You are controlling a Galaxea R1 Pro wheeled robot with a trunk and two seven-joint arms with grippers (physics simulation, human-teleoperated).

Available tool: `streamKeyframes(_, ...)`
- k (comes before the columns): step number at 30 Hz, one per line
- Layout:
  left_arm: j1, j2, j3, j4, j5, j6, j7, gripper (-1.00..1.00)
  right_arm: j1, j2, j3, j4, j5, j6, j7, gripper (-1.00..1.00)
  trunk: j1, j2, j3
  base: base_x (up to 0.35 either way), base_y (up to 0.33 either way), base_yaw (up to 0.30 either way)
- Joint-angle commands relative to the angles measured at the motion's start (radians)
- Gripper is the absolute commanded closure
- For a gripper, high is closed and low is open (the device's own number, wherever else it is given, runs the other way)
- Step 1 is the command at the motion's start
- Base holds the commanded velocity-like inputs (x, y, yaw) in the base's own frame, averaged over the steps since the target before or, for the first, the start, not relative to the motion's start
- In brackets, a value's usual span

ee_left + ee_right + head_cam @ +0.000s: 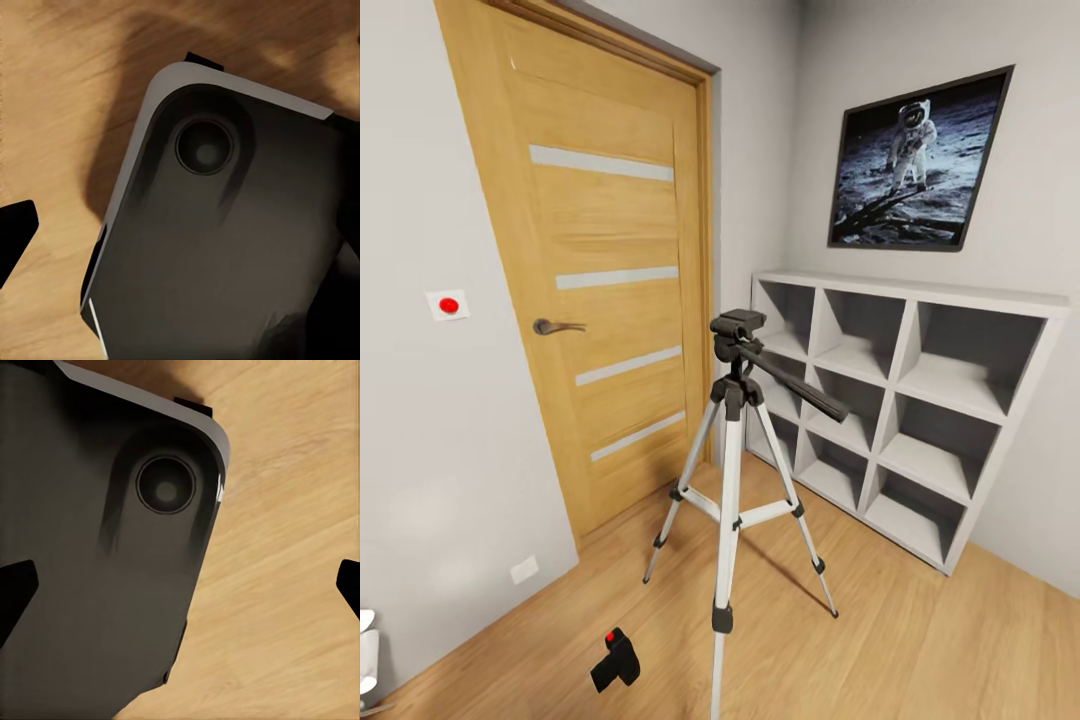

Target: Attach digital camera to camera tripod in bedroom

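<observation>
I see the camera tripod [732,470] standing on the wood floor [920,640] before the oak door [610,290], digital camera [616,661] lying on the planks near its front leg (red button up), both wrist views over dark robot bodywork, probably the base, left gripper [180,232] and right gripper [184,589] fingertips spread apart, holding nothing.

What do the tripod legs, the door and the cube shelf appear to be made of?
The camera tripod has legs that look like silver-white metal, smooth tubes with black joints, probably plastic. The door looks like oak-toned wood or veneer, with visible grain and pale inset strips. The cube shelf looks like matte white painted board, with no grain showing.
</observation>
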Motion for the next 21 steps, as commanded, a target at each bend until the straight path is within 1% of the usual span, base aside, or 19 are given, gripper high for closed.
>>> streamKeyframes(1, 0.0, 0.0, 0.003, -0.001, 0.002, -0.001, 0.0, -1.0, -0.001, -0.001, 0.003, 0.001, 0.003, -0.003, -0.001, -1.0, -0.004, 0.007, 0.002, 0.0, 0.0, 0.0)
streamKeyframes(9, 0.0, 0.0, 0.003, -0.001, 0.002, -0.001, 0.0, -1.0, -0.001, -0.002, 0.004, 0.001, 0.003, -0.003, 0.0, -1.0, -0.035, 0.063, 0.027, 0.0, 0.0, 0.0)
streamKeyframes(21, 0.0, 0.0, 0.004, -0.001, 0.001, -0.001, 0.0, -1.0, -0.001, 0.004, 0.009, 0.001, 0.006, 0.007, -0.001, -1.0, -0.035, 0.063, 0.027, 0.0, 0.0, 0.0)
